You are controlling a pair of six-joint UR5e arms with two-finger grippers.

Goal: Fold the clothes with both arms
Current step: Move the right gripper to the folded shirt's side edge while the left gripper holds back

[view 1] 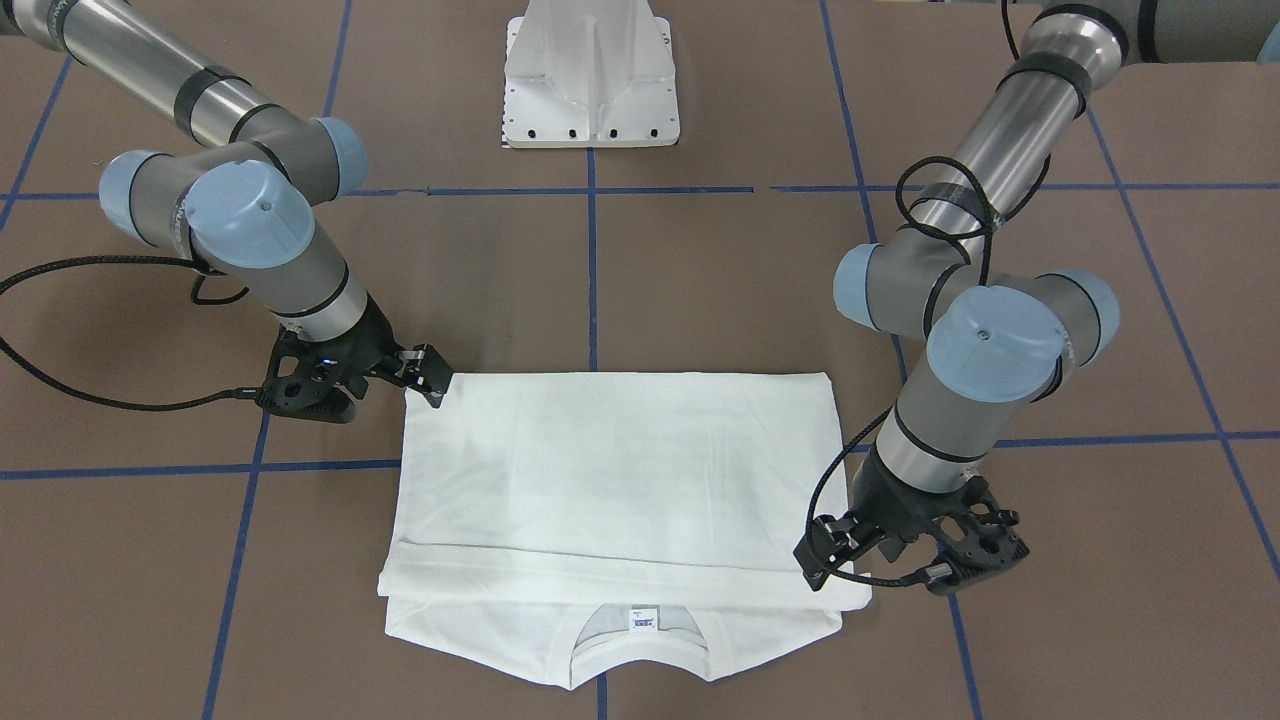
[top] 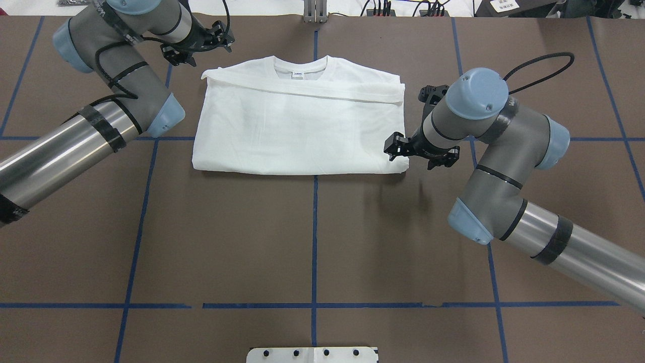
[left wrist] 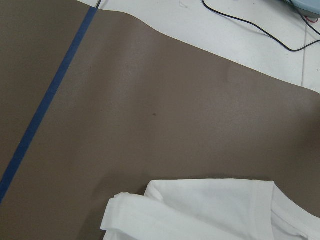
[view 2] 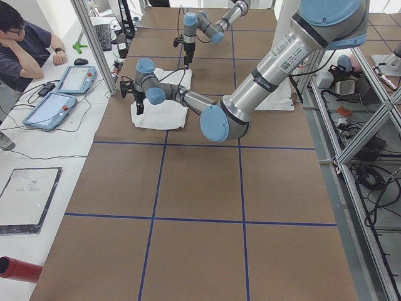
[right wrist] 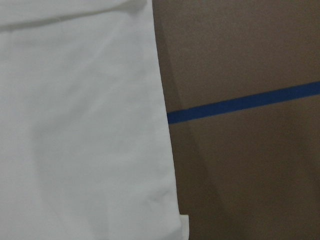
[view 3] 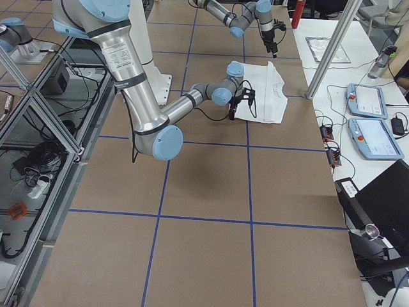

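Left tool [view 1: 813, 556] and right tool [view 1: 430, 376], both wide, at diagonally opposite corners of folded white T-shirt [view 1: 610, 470].

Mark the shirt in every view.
Front-facing: shirt lower centre.
Overhead: shirt upper centre.
Exterior left: shirt upper left.
Exterior right: shirt upper right.
Left wrist: shirt at bottom edge.
Right wrist: shirt fills left half.
Shared landmark: pedestal, top centre front-facing, bottom centre overhead.
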